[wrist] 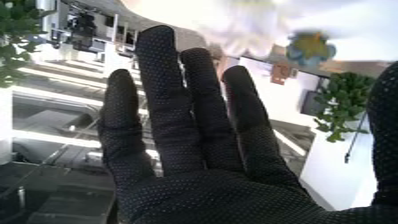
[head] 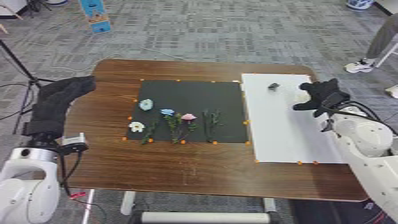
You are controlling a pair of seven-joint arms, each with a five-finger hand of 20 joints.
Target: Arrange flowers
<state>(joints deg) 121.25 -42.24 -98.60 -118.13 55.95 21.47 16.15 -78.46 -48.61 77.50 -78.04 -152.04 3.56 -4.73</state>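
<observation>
- Likely step in hand: getting ready to grab something near the far right corner of the white board (head: 298, 135) — or a rest between two grabs.
- Right hand (wrist: 200, 192): open, with straight fingers and nothing gripped. Beside the hand in the head view, a pale thing (head: 301, 96); can't tell what kind.
- Left hand (head: 59, 100): open and waiting over the left side of the table (head: 160, 170).
- Flowers to arrange, lying flat on the black mat (head: 187, 89): pale green flower (head: 146, 104) on the left, white flower (head: 137, 126) nearer, blue flower (head: 167, 112) in the middle, pink flower (head: 187, 117) just right of blue.
- Green sprigs (head: 215, 118) on the right part of the mat.
- In the right wrist view, past the fingertips: a blurry pale flower (wrist: 244, 25) and a blue and yellow thing (wrist: 311, 48), maybe a flower too.
- Next move, at a guess: a soft pinch on one stem, then a slow lift and a gentle set-down on the board.
- Maybe in the way: stems lying close together — easy to drag two at once. Also a small dark thing (head: 273, 86) on the board, easy to bump.
- Around: orange dots (head: 183, 156) by the mat, black stand (head: 19, 62) off to the left.
</observation>
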